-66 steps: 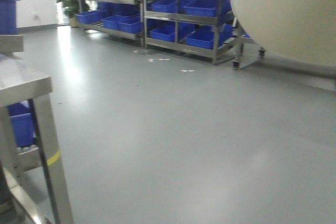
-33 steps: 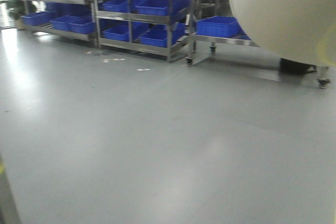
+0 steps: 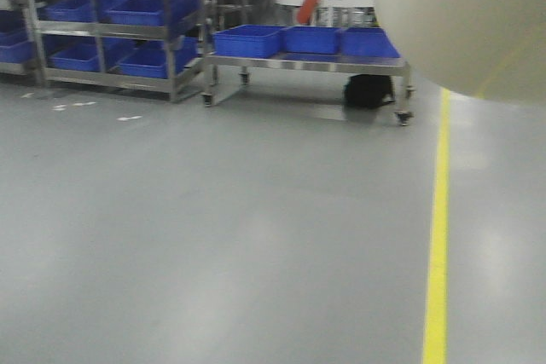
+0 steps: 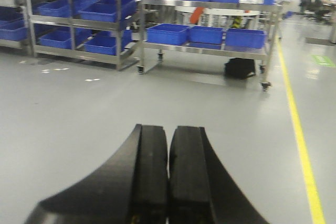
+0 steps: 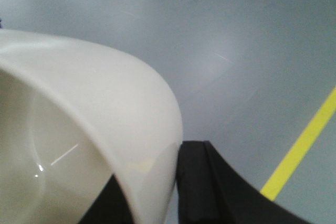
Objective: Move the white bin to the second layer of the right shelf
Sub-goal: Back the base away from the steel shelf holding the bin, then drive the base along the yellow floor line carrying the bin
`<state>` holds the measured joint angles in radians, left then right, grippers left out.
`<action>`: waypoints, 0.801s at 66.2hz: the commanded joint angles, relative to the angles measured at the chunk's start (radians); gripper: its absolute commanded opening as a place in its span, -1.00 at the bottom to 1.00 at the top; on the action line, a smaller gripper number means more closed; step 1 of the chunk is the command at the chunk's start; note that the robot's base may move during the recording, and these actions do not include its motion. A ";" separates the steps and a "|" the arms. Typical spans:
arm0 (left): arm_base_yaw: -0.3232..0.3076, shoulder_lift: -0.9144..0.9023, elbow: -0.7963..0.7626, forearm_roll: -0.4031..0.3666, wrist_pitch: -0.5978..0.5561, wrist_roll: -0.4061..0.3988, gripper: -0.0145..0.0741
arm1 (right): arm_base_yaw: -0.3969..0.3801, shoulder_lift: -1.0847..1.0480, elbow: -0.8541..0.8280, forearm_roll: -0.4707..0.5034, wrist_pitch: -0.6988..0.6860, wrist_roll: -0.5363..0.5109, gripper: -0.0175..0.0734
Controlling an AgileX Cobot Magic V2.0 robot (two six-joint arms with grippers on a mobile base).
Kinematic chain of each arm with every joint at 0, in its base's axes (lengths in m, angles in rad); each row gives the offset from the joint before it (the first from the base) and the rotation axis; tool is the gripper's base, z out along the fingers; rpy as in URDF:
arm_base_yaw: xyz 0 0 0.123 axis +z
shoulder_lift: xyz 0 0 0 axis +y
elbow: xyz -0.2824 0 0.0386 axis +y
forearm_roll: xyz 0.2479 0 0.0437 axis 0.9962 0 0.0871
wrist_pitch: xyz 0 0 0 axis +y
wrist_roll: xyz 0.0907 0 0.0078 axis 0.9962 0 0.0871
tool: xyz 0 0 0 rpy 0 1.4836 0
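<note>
The white bin [image 3: 465,23] fills the upper right corner of the front view, held up off the floor. In the right wrist view its cream wall [image 5: 105,103] curves between the black fingers. My right gripper [image 5: 157,171] is shut on that wall, one finger [image 5: 202,182] outside and the other inside the bin. Over bare floor, my left gripper [image 4: 169,129] is shut with nothing between its pads. The right shelf second layer is in view.
Steel racks with blue crates [image 3: 111,14] stand at the back left. A wheeled steel cart [image 3: 307,61] carrying blue crates is straight ahead, with a black bag [image 3: 368,91] under it. A yellow floor line [image 3: 437,236] runs along the right.
The view has swung to the right: the steel table left the frame, the racks slid left, and the cart and yellow line came in. The bin keeps its place in the frame.
</note>
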<state>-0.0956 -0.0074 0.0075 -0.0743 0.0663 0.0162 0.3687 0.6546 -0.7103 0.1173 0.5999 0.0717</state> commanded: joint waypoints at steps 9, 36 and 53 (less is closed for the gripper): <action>-0.006 -0.002 0.037 -0.001 -0.086 -0.007 -0.48 | -0.001 -0.003 -0.029 0.001 -0.095 -0.001 -0.50; -0.006 -0.002 0.037 -0.001 -0.086 -0.007 -0.48 | -0.001 -0.003 -0.029 0.001 -0.095 -0.001 -0.50; -0.006 -0.002 0.037 -0.001 -0.086 -0.007 -0.48 | -0.001 -0.003 -0.029 0.001 -0.095 -0.001 -0.50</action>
<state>-0.0956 -0.0074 0.0075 -0.0743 0.0663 0.0162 0.3687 0.6546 -0.7103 0.1155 0.5999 0.0717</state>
